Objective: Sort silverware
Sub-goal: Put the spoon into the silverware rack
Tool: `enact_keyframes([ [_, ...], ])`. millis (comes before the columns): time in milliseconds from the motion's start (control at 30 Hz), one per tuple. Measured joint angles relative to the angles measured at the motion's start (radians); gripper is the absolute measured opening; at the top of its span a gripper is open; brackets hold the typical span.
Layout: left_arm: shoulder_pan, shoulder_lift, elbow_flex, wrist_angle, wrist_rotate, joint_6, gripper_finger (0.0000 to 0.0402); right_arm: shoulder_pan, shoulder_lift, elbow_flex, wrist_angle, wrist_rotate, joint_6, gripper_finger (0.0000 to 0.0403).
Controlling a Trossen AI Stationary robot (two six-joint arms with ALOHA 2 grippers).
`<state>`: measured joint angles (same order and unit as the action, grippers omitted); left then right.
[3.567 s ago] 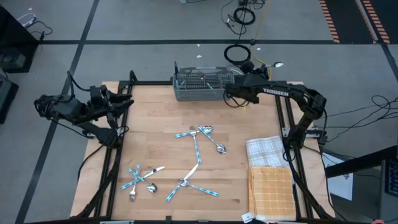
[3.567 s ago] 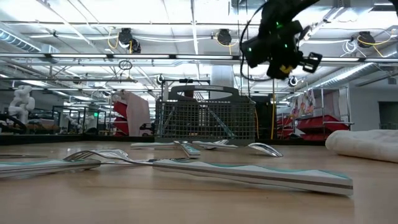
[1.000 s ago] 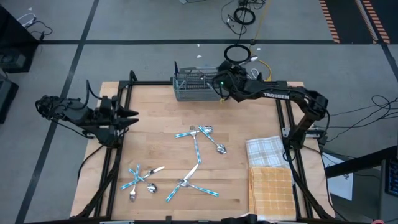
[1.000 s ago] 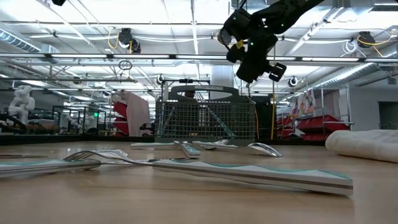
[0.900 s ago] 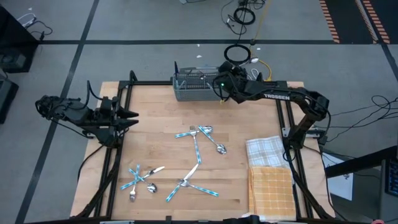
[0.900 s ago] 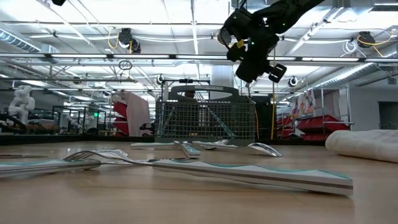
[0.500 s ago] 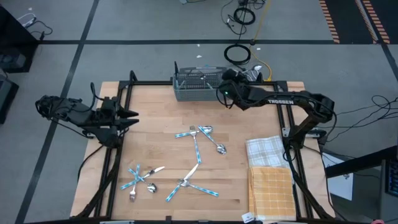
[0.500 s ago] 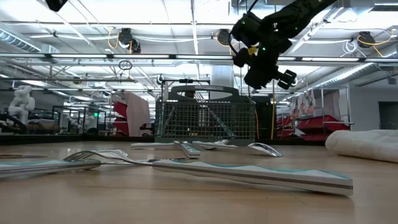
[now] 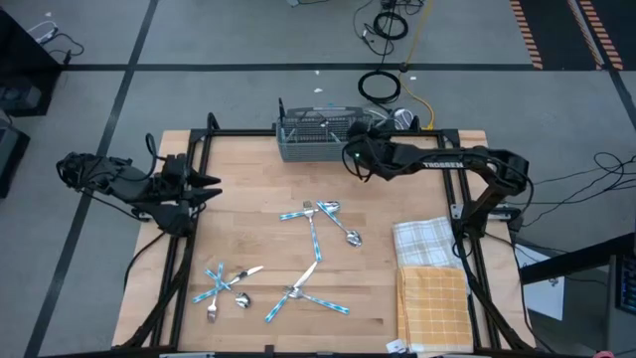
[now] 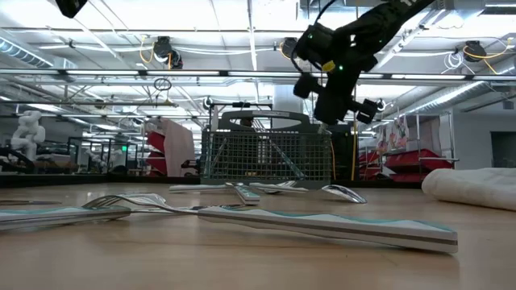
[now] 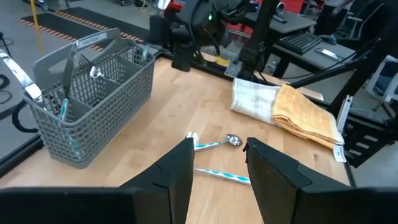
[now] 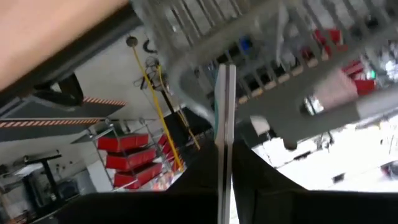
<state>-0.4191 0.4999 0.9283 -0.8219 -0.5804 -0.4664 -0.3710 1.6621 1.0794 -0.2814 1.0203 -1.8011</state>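
Right end effector (image 9: 355, 159) raised above the bench (image 9: 248, 219), just beside the grey mesh basket (image 9: 316, 133), arm stretched level from the far right corner. Clamped between its fingers in the right wrist view: one thin utensil (image 12: 224, 124), seen edge-on, long axis running straight out from the fingers toward the basket; type hard to make out. Remaining silverware (image 9: 316, 227) scattered flat on the bench, several pieces crossed over each other in clusters. Left end effector (image 11: 217, 163) at the left edge, fingers parted, empty.
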Motion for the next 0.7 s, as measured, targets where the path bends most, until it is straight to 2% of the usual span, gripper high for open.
enact_keyframes([
  [267,0.0,0.0,0.0,0.001,-0.002,0.0,0.0152,-0.005,0.019,0.0,-0.006,-0.004,-0.013,0.0],
  [467,0.0,0.0,0.0,0.001,-0.029,0.0,0.0152,-0.014,0.019,0.0,-0.124,-0.05,-0.002,0.0],
  [700,0.0,0.0,0.0,0.001,-0.042,0.0,0.0152,-0.014,0.019,0.0,-0.123,-0.053,0.041,0.0008],
])
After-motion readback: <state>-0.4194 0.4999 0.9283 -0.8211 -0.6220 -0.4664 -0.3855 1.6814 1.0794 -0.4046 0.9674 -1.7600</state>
